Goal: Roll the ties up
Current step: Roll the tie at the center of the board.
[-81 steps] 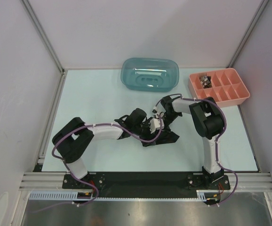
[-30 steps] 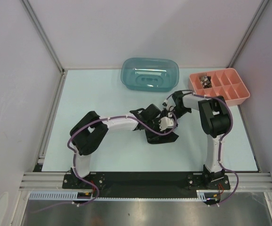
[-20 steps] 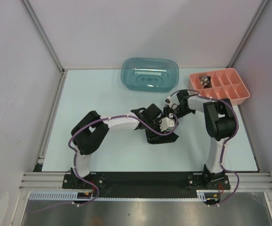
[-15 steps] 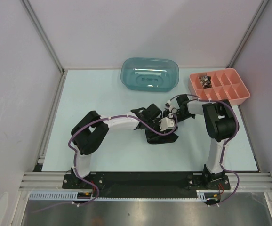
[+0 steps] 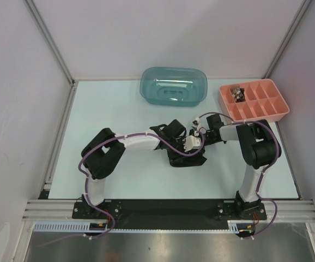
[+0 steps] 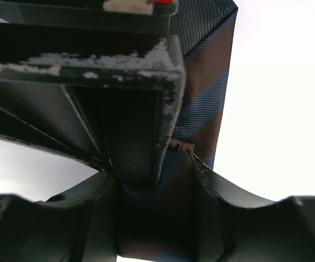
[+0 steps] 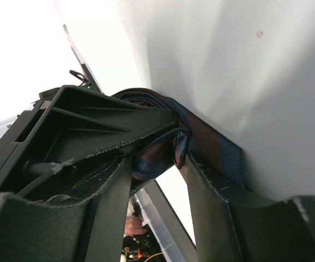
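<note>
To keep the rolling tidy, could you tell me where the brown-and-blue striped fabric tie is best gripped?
Likely the brown-and-blue striped fabric tie at its bunched end, pinched across the width from above; the rest is gathered in a compact folded bundle between the grippers.

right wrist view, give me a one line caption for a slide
Blue-and-brown striped tie bunched between the fingers of the right end effector, on the pale table.

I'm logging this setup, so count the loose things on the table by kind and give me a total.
Teal tub: 1
Pink divided tray: 1
Striped tie bundle: 1
Small patterned item in the tray, too small to identify: 1
Total: 4
</note>
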`<move>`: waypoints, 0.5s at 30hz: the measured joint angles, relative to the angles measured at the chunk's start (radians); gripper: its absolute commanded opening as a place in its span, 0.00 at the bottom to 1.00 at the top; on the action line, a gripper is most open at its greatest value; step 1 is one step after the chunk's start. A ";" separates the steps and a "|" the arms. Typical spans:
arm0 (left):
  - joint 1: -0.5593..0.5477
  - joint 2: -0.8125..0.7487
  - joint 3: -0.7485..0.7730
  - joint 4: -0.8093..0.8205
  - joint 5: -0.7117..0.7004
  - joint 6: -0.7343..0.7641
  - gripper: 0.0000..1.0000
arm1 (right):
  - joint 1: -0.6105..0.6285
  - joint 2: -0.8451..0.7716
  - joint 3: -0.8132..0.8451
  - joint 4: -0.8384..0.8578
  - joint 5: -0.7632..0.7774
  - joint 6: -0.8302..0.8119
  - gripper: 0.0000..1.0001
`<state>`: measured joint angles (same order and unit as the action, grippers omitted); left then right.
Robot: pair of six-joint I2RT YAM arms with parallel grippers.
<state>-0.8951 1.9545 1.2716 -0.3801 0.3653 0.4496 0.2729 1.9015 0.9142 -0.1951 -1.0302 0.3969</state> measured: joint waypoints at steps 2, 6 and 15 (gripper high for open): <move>0.001 0.000 0.000 0.000 0.002 0.000 0.25 | 0.000 -0.006 -0.010 0.017 -0.009 0.000 0.49; 0.002 0.000 -0.001 0.002 0.005 0.000 0.25 | -0.003 -0.019 -0.020 0.026 -0.071 -0.004 0.49; 0.003 0.000 -0.003 0.004 0.008 0.000 0.25 | 0.000 -0.051 -0.072 0.140 -0.132 0.064 0.50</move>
<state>-0.8925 1.9541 1.2690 -0.3759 0.3737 0.4492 0.2729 1.8507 0.8421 -0.0547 -1.1622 0.4614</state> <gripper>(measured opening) 0.493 0.498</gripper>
